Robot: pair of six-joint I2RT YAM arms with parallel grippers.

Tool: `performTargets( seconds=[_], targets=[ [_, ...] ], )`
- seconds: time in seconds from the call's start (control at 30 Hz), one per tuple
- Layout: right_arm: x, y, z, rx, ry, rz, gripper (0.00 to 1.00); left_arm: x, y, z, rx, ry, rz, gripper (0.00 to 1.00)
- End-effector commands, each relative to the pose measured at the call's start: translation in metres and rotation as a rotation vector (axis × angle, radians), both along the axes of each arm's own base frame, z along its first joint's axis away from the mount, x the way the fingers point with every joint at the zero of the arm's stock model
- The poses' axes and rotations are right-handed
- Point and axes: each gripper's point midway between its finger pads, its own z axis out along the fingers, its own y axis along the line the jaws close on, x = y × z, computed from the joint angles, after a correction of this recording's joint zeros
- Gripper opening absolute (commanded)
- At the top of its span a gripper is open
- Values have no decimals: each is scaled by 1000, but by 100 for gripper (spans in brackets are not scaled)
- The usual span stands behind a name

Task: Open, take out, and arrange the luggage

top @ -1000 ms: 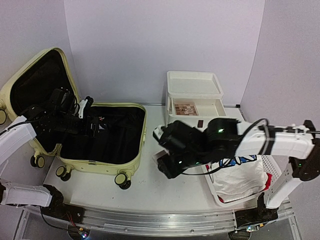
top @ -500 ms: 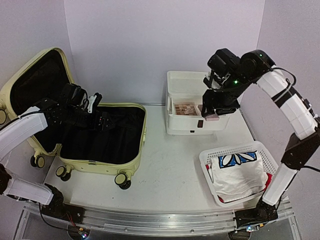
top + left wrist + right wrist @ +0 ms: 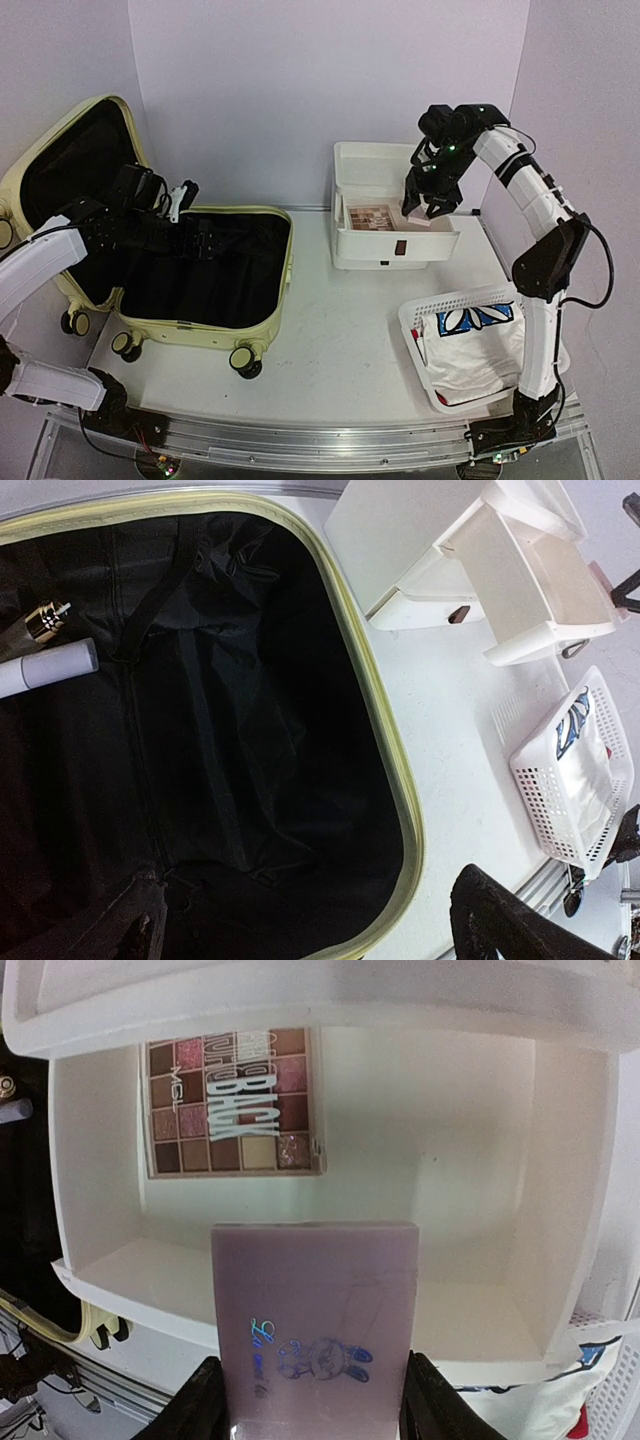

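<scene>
The pale yellow-green suitcase (image 3: 190,333) lies open at the left, its lid leaning on the wall and its black lining showing. My left gripper (image 3: 195,240) hovers open and empty over the lining; in the left wrist view (image 3: 320,935) its jaws stand wide apart above the suitcase rim (image 3: 385,730). A white tube (image 3: 50,665) and a gold-capped item (image 3: 40,620) lie in the suitcase. My right gripper (image 3: 425,205) is shut on a lilac box (image 3: 315,1320) with a rabbit print, held just above the open top drawer (image 3: 560,1210).
The white drawer box (image 3: 388,165) stands at the back centre; an eyeshadow palette (image 3: 232,1100) lies in its open drawer. A white mesh basket (image 3: 455,298) with white cloth (image 3: 480,350) sits at the front right.
My right arm has swung from low over the table's middle up to the drawer box, carrying the lilac box. My left gripper has shifted a little inside the suitcase.
</scene>
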Motion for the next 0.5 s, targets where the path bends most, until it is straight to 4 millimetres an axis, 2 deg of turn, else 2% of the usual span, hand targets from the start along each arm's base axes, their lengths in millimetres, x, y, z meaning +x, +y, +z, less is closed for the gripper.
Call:
performTargets(
  seconds=[0.0, 0.2, 0.47],
  targets=[
    [-4, -7, -5, -5, 63, -5, 33, 10, -2, 15, -17, -72, -11, 99],
    [13, -9, -21, -48, 56, -4, 33, 11, 3, 16, -1, -90, -6, 99],
    [38, -22, -43, -157, 24, -16, 33, 13, 5, 15, -1, -88, -5, 100]
  ],
)
